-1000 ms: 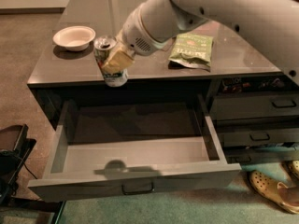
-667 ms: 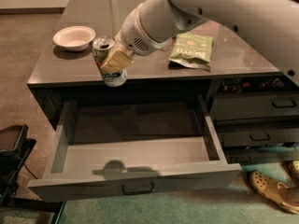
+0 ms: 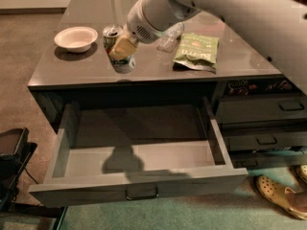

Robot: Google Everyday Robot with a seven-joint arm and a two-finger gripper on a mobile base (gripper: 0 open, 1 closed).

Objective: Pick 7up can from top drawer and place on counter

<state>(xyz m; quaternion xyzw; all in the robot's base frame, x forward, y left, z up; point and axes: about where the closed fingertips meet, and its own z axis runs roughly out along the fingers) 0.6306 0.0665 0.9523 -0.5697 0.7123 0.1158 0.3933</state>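
- Your gripper (image 3: 121, 51) is over the counter (image 3: 86, 68), near its front edge and left of middle, with the arm reaching in from the upper right.
- It's clamped on the 7up can (image 3: 113, 33): one yellowish finger (image 3: 123, 46) lies across the side facing you, and the pull-tab top pokes out at upper left.
- The can leans a little, its base above the counter surface. How far above it, you can't tell.
- A white bowl (image 3: 76, 38) sits just left of the can. A clear bottle (image 3: 171, 36) and a green snack bag (image 3: 196, 49) are to its right.
- Below, the top drawer (image 3: 139, 183) is pulled wide open, with the arm's shadow on its floor.
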